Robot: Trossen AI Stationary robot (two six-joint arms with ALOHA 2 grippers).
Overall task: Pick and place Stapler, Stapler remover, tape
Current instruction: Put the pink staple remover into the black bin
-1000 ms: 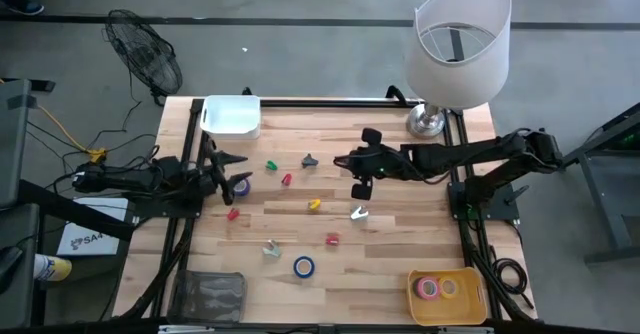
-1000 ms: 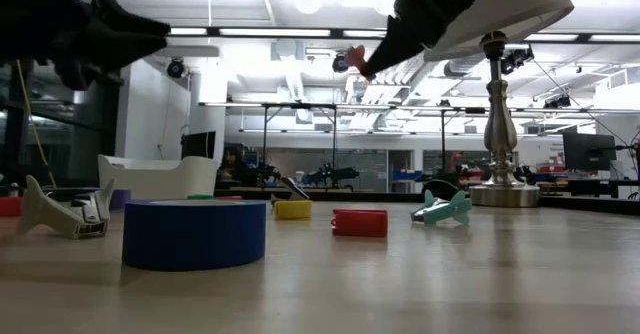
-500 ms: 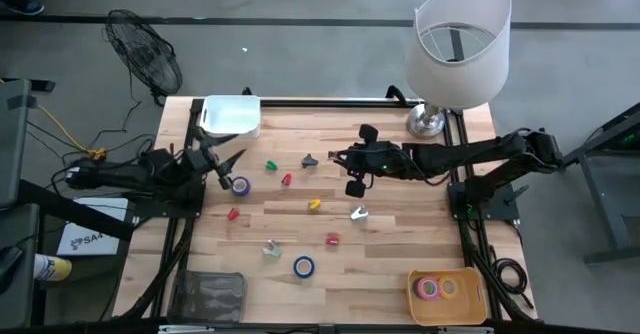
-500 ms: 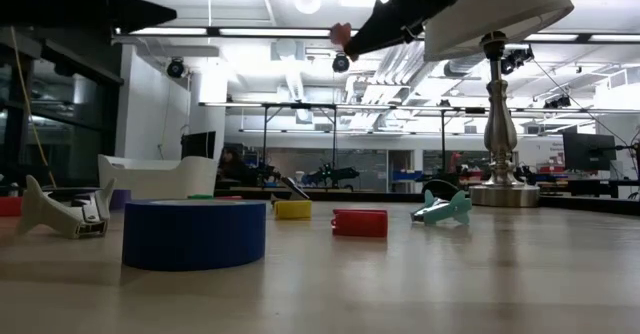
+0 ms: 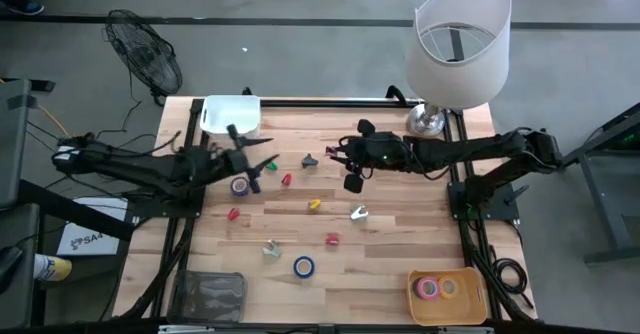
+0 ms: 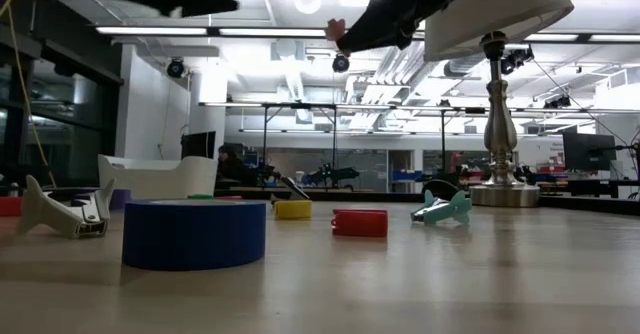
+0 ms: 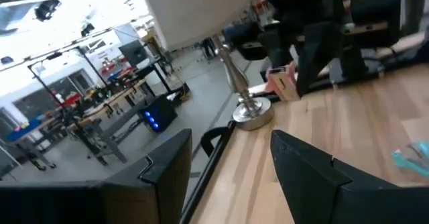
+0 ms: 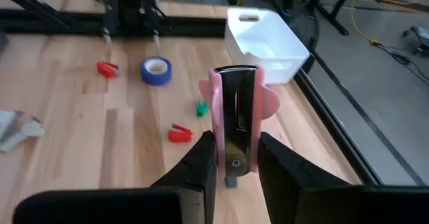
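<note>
Starting at the near edge, you have a yellow tray (image 5: 470, 302) with tape rolls in it at the right corner and a clear grey tray (image 5: 210, 294) at the left corner. Just beyond them, the blue tape roll (image 6: 195, 234) sits flat on the wooden table (image 5: 400, 244), closest of the loose items. A white staple remover (image 6: 60, 212) lies to its left, and a small red stapler (image 6: 360, 222) a little farther back to the right.

Mid-table, a yellow piece (image 5: 314, 205) and a pale teal one (image 6: 445, 207) lie apart from each other, with another red piece (image 5: 233, 214) off to the left.

Now your left gripper (image 5: 262, 169): it hangs above the table beside the purple tape roll (image 5: 240, 185), fingers spread about halfway and nothing between them.

Your right gripper (image 8: 234, 150) is up in the air over the far-middle boards, fingers (image 8: 204, 160) pinched narrow on a pink staple remover, which stands upright between them, clear of the wood.

Farther back, a green piece (image 5: 271, 165) lies on the table. At the far edge, the white bin (image 5: 232, 116) is on the left and the lamp (image 5: 462, 44) on the right.
</note>
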